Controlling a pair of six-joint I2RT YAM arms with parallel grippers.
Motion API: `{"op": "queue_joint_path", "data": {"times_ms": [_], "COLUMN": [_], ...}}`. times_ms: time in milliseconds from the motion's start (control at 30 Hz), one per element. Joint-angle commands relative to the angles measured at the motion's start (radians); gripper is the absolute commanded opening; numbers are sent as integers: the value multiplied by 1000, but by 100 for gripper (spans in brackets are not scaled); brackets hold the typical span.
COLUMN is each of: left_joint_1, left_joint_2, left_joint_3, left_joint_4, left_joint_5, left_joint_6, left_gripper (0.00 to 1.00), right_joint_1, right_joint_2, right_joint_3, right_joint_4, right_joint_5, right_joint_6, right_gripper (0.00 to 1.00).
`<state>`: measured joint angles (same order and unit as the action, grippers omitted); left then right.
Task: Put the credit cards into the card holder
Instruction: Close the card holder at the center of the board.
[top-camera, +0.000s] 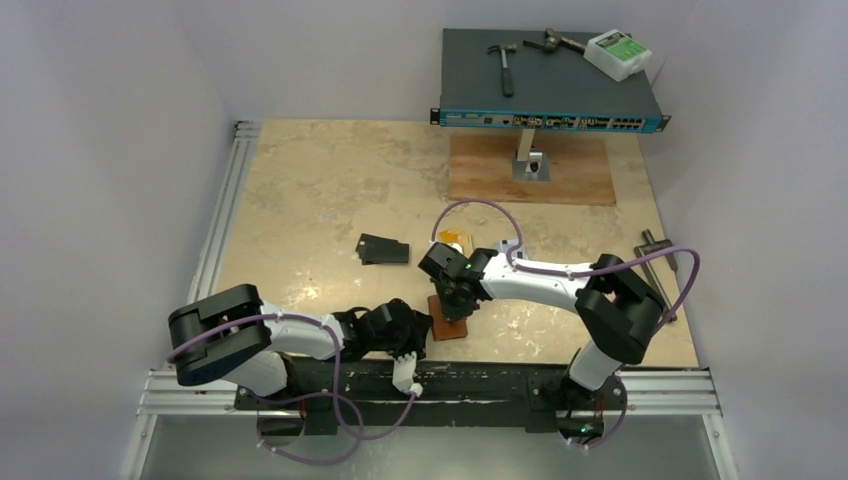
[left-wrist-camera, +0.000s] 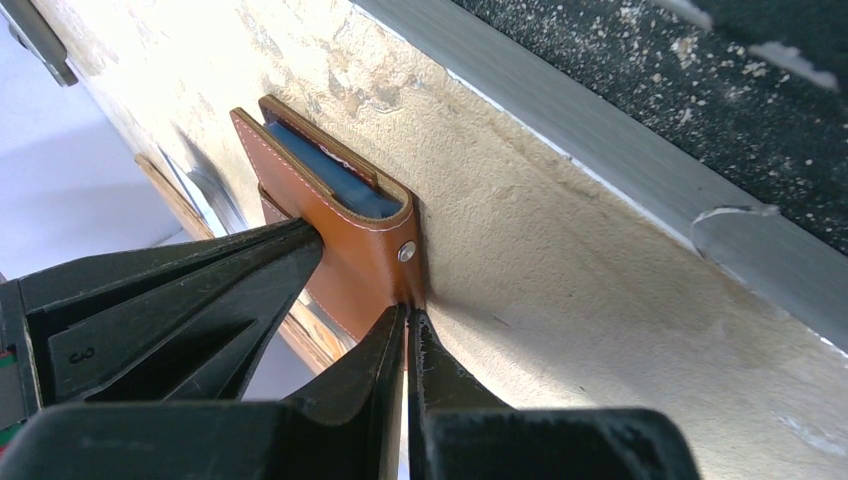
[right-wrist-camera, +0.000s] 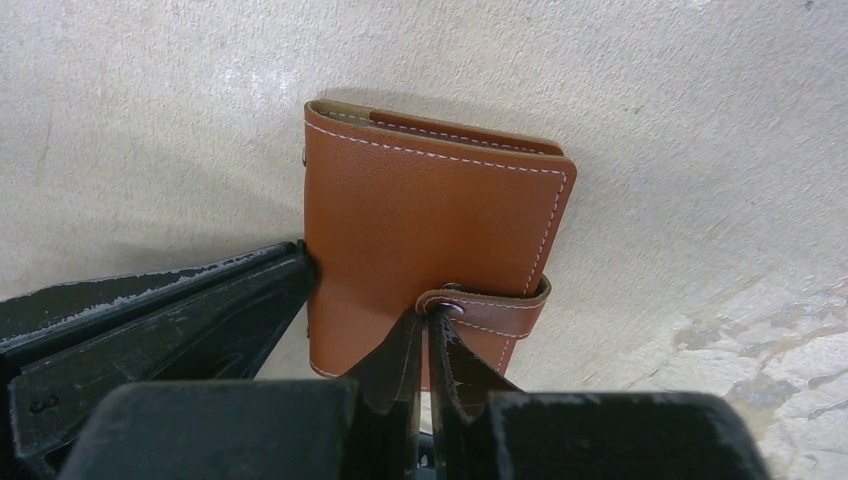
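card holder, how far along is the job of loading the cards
Done: nothing; the black cards and a gold-orange card lie on the table outside it. In hand: the shut left gripper and right gripper press at the closed card holder, the right at its snap tab. To do: open it, load every card.

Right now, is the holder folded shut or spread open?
Folded shut: the holder has its covers together, tab wrapped over the front. Whether the tab is latched, cannot tell.
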<state>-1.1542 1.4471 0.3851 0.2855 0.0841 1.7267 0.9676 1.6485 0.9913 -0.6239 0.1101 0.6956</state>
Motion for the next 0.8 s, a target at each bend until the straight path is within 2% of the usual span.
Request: {"op": "queue_joint_path", "data": {"times_ms": [0, 133, 233, 467, 600, 767], "left_joint_1": [-5, -5, -6, -6, -6, -5], "left_joint_2": [-11, -16, -21, -23, -23, -27], "left_joint_3": [-2, -5, -10, -11, -11, -13], "left_joint_4": [-80, -84, -89, -93, -96, -104], "left_joint_5": [36, 28, 23, 19, 15, 8], "left_joint_6": [14, 14, 10, 7, 2, -7], "left_gripper": [3, 2, 2, 2, 2, 2], "right_joint_1": [-19, -18, -17, -17, -17, -17], "right_joint_2": [46, -8, -45, -138, -182, -178], "right_joint_3": [-20, -19, 8, 19, 24, 10], "right_joint_4": [72, 87, 43, 36, 41, 21], "right_joint_5": [7, 7, 64, 65, 34, 73], "right_joint_6": [-30, -30, -26, -15, -3, -5], "right_gripper": [7, 18, 20, 21, 18, 19]}}
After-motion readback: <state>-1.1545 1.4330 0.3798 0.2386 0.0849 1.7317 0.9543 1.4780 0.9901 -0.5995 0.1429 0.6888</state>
